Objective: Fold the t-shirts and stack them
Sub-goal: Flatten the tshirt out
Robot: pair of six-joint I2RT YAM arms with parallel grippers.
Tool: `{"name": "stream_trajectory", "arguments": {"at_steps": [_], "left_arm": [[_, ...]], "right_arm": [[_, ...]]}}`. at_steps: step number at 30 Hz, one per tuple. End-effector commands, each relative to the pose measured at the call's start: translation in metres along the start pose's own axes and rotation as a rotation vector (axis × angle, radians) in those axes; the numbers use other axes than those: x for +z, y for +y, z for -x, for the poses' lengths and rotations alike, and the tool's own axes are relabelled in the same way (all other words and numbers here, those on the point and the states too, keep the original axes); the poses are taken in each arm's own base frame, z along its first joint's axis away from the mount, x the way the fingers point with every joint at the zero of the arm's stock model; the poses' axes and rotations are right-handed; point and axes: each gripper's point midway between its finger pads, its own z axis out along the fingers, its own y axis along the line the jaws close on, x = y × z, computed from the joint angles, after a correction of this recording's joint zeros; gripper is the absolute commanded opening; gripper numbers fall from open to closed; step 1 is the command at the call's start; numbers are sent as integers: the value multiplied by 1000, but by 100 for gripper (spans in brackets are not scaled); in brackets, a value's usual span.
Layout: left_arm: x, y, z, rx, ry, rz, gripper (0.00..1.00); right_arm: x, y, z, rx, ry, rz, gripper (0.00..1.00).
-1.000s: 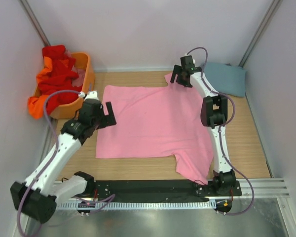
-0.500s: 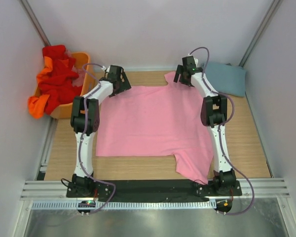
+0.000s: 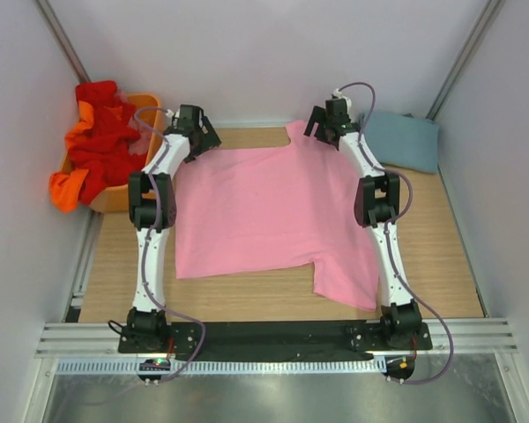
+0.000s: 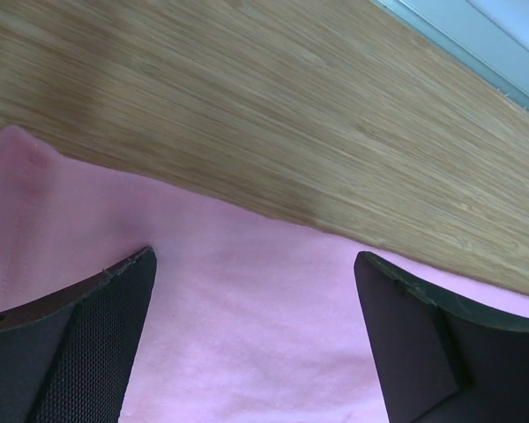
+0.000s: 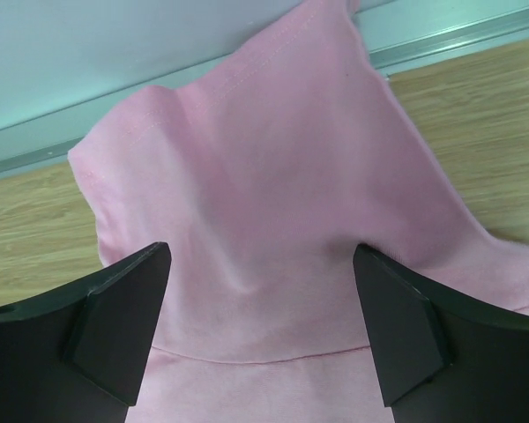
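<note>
- Pale wooden tabletop (image 3: 441,247) fills the floor of a white-walled booth, with both arm bases bolted along its near edge.
- A light pink cotton t-shirt (image 3: 264,211) lies spread flat across the middle of the table. One sleeve points toward the back wall and the other toward the near right.
- The left gripper (image 4: 254,264) hangs over the shirt's far left edge, with bare wood just beyond. Its fingers are spread wide and hold nothing.
- The right gripper (image 5: 260,264) hangs over the far sleeve, which lies up against the back rail. Its fingers are also wide apart, with no cloth pinched between them.
- A rigid orange plastic basket (image 3: 154,123) sits at the far left corner, and red and orange t-shirts (image 3: 101,141) are heaped in it and spill over its rim.
- A folded dusty grey-blue t-shirt (image 3: 406,141) rests at the far right corner, apart from the pink one.
</note>
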Motion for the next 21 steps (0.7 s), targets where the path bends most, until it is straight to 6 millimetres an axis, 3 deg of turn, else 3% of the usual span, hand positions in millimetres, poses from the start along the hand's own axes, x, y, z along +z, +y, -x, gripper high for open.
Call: {"name": "stream_trajectory", "arguments": {"at_steps": [1,2,3,4,5,6,7,8,9,10,11,12,13,15,16,17,18,19,20,21], "left_arm": [[11,21,-16,12,86,49,95],[8,12,-12,10,87,17,95],[3,6,-5,12,82,-5,96],[-7,-10,8,21,54,-49,96],[-16,-19,15,31,41,-72,97],[-35,-31,32,40,2,-99,98],[-49,-44,39,55,-20,-125,99],[-62,-51,45,70,-39,-142,100],[-94,-66,64,76,-87,-177,100],[-110,-75,67,86,-102,-196,100],[-130,-78,72,93,-113,-194,100],[-168,-86,88,89,-161,-224,100],[-184,-88,82,95,-151,-229,100],[-218,-87,80,102,-164,-236,100],[-255,-85,77,112,-182,-255,100],[-270,-79,69,119,-172,-246,100],[-273,-64,46,128,-128,-217,100],[-317,-64,45,130,-169,-260,100],[-335,-59,34,138,-168,-275,100],[-329,-44,-2,159,-95,-251,100]], "right_arm": [[15,-6,-34,36,79,14,92],[12,-3,-29,38,65,21,92],[-3,8,-5,39,21,45,94],[-15,18,7,41,9,87,95],[-21,24,11,40,2,112,96],[-32,30,22,37,-18,129,98],[-58,43,48,33,-61,159,98],[-72,49,60,28,-82,176,99],[-88,56,74,19,-107,194,99],[-103,60,84,19,-120,202,99],[-139,70,110,16,-167,223,99],[-158,74,120,14,-188,230,99],[-201,80,138,6,-231,244,99],[-240,77,147,3,-265,217,99],[-249,61,127,16,-217,155,99],[-297,57,139,39,-267,148,100],[-318,46,133,62,-268,112,100],[-314,20,83,74,-143,25,100],[-327,8,63,126,-110,-11,100],[-354,-7,22,148,-62,-39,100]]}}
